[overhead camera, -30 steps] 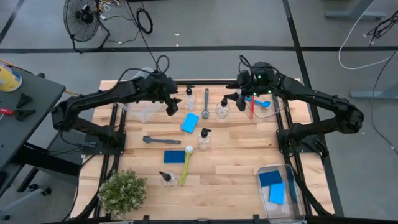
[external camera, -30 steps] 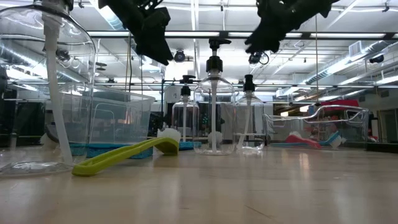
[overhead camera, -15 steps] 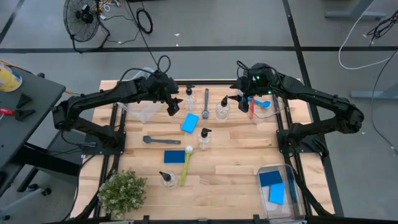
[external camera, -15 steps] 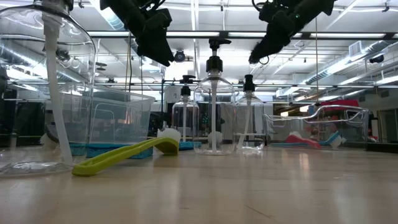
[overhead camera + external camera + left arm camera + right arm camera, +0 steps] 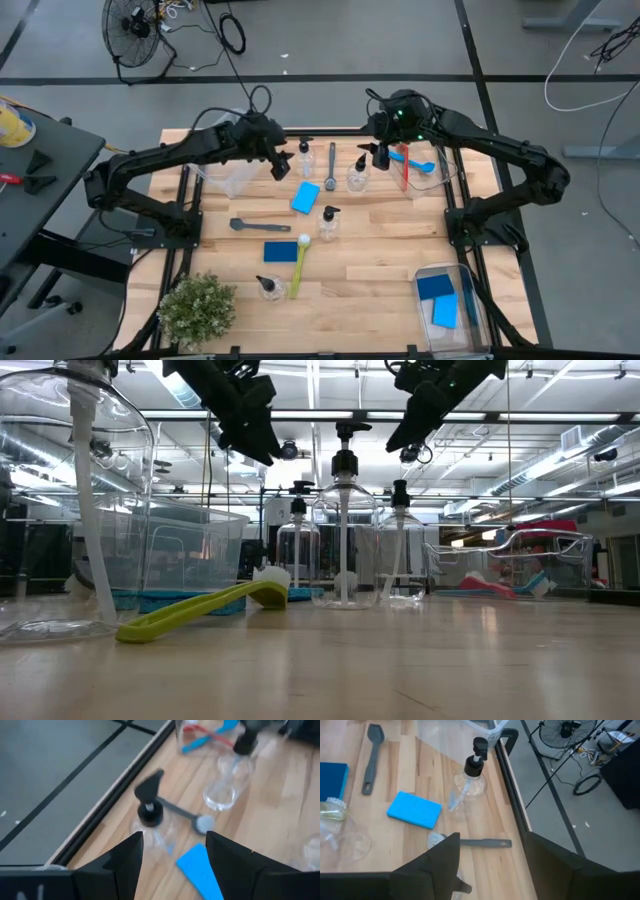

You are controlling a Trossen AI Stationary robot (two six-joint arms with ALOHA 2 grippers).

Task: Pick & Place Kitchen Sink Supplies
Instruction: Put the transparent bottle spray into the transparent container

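My left end effector [image 5: 277,166] hovers above the tabletop [image 5: 380,250] near its far edge, fingers [image 5: 125,857] spread, holding nothing. The clear pump bottle [image 5: 150,815] stands just ahead and below it, upright, black pump top up; it is the nearest supply to this arm. My right end effector [image 5: 372,152] also hangs spread and empty, above a second clear bottle [image 5: 357,172], so each arm has its own bottle closest.

Between the two bottles lies the grey brush [image 5: 330,165], long axis running away from the front edge, head just beside the blue sponge [image 5: 306,196]. From the left wrist view the brush handle passes close behind my bottle, near it, touching or not I cannot tell.

My judgement: a straight drop onto the left bottle is not feasible from here. The tabletop's far edge is close beyond the bottle, and the clear bin [image 5: 232,178] sits on the arm's side. Open room lies toward the tabletop's middle.
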